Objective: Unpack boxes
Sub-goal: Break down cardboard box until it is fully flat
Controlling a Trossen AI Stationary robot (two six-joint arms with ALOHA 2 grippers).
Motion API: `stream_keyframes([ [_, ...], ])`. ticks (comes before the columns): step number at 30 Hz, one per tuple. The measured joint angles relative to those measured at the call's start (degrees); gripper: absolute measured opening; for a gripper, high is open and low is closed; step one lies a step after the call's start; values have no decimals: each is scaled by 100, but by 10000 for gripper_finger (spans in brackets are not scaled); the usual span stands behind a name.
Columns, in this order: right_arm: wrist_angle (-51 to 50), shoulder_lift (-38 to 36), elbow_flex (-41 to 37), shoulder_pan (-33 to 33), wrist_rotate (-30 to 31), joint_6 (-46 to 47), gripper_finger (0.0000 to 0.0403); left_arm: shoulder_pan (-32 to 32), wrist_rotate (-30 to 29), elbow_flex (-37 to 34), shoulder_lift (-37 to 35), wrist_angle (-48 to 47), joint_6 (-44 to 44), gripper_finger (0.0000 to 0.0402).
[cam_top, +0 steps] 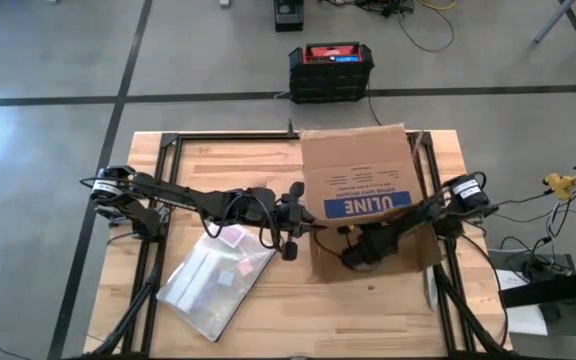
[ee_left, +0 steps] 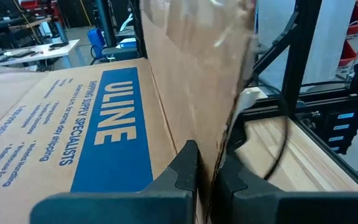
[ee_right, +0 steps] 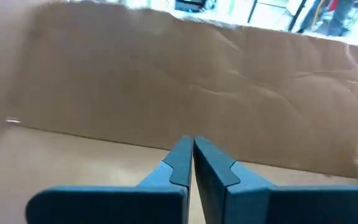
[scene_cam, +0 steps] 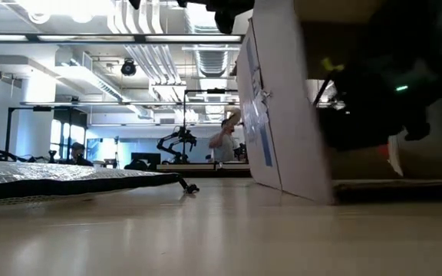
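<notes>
The cardboard shipping box (cam_top: 358, 175) sits on your tabletop (cam_top: 238, 165) toward the far right corner, tipped so that its panel with the blue ULINE label (cam_top: 366, 205) faces up in the high view. Its open end faces the near edge, with a flap lying flat toward the near right.

Starting at the left edge, your left arm reaches across the tabletop toward the middle. Below it, near the near left corner, a clear plastic bag (cam_top: 215, 278) lies flat on the wood. The left gripper (ee_left: 205, 163) is at the box's left side, its jaws pinched together on a cardboard flap (ee_left: 194, 68) that stands up edge-on between them, right beside the printed panel.

Further right, your right arm comes in from the right edge and goes into the open end of the box. The right gripper (ee_right: 193, 152) is inside, its jaws fully together with nothing between them, pointing at the bare brown inner wall.

Beyond the far edge, a black-and-red case (cam_top: 331, 70) stands on the floor.
</notes>
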Motion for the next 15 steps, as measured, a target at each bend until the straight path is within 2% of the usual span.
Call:
stream_keyframes([
  [8, 2028, 34, -189, -1239, 24, -2536, 0, -53, 4, 0, 0, 83, -6, 0],
  [12, 3051, 149, -286, -1634, -118, -3380, 0, -52, 2, 0, 0, 46, -22, 0],
  [15, 3121, 181, -302, -1649, -387, -3593, 0, -56, -4, 6, -15, -257, -22, 0],
])
